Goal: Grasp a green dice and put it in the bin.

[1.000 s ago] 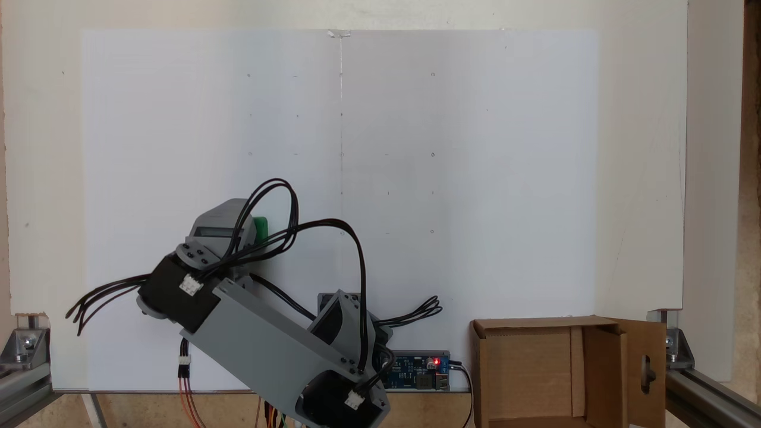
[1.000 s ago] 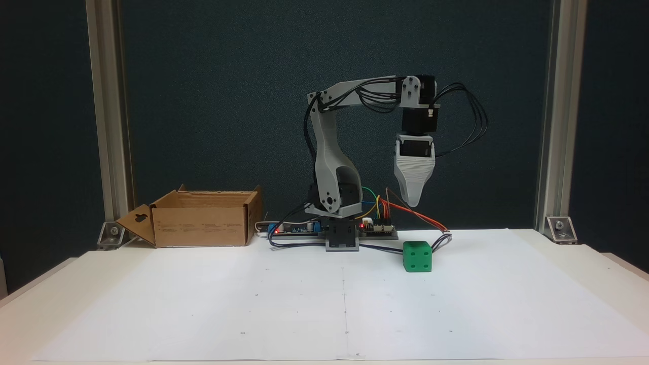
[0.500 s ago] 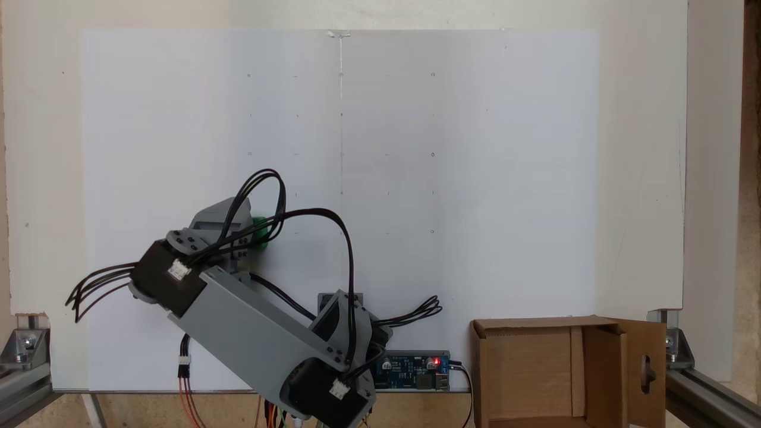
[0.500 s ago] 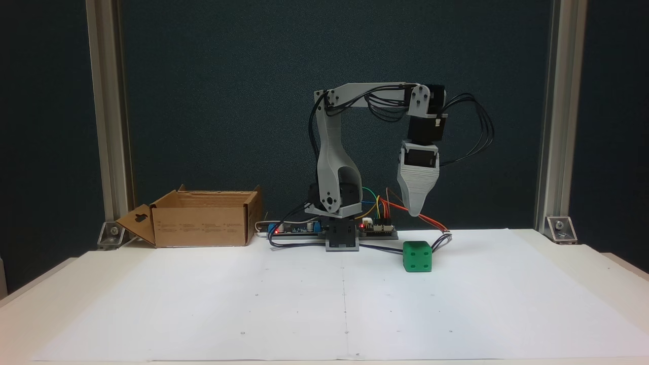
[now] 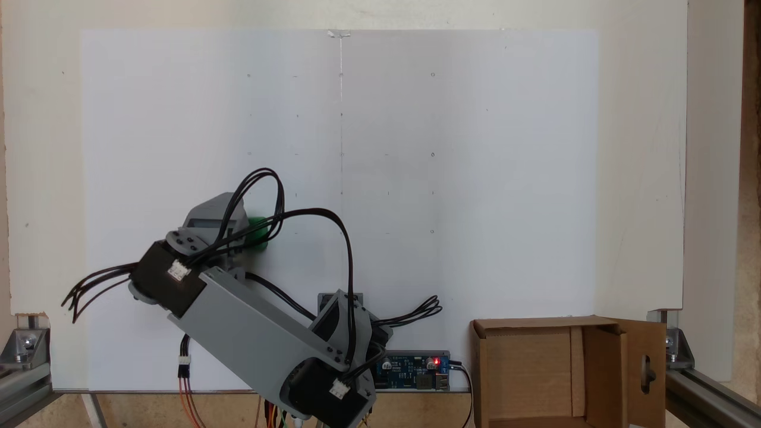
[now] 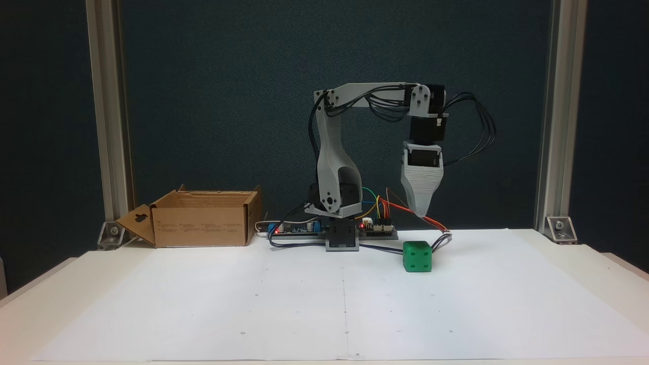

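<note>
Hidden: in a fixed view from above, the arm covers most of the green dice [image 5: 259,232].
Claw: the gripper [image 6: 422,213] points down, above the dice [image 6: 417,256] and apart from it; only one tip shows, so open or closed cannot be told.
Dice location: on the white paper [image 6: 304,304], right of the arm base in the front fixed view.
Count: one dice, one bin [image 6: 203,223], at far left.
Cut off: the bin [image 5: 535,362] by the lower edge.

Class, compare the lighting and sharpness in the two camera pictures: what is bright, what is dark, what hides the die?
In a fixed view from above, bright, even light on white paper; the arm covers most of the green dice. In a fixed view from the front, dark backdrop, the dice sharp, with a soft shadow.
</note>
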